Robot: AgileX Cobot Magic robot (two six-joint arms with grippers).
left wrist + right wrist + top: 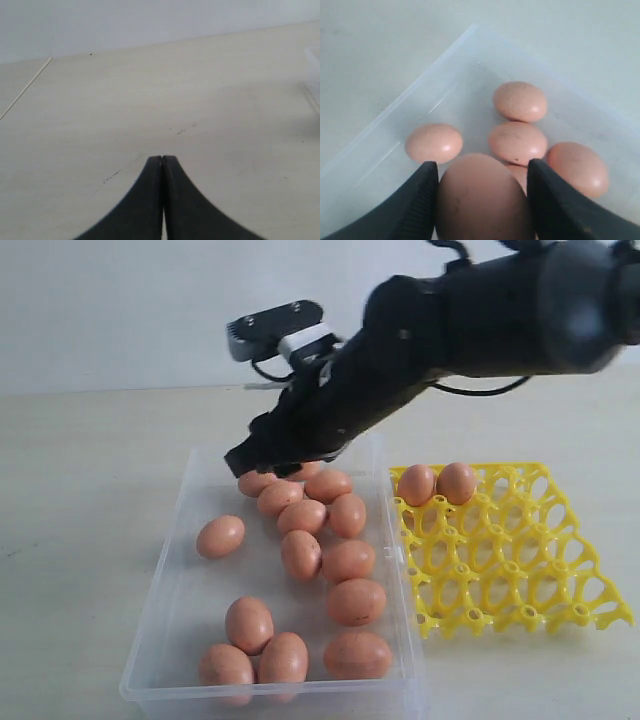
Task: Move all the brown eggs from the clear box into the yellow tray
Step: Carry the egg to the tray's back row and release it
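Brown-shelled and brittle, the egg (480, 200) sits pinched across its middle by my right gripper (482, 167), above a corner of the clear box (380, 145). It looks light and slick, so I'd squeeze its broad sides gently. My left gripper (162, 160) is pressed together.

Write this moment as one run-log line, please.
right gripper: shut on brown egg above clear box | left gripper: shut, over table | yellow tray: two eggs seated

Bright diffuse light, soft shadows; nearest brown egg (480, 200) blurred.
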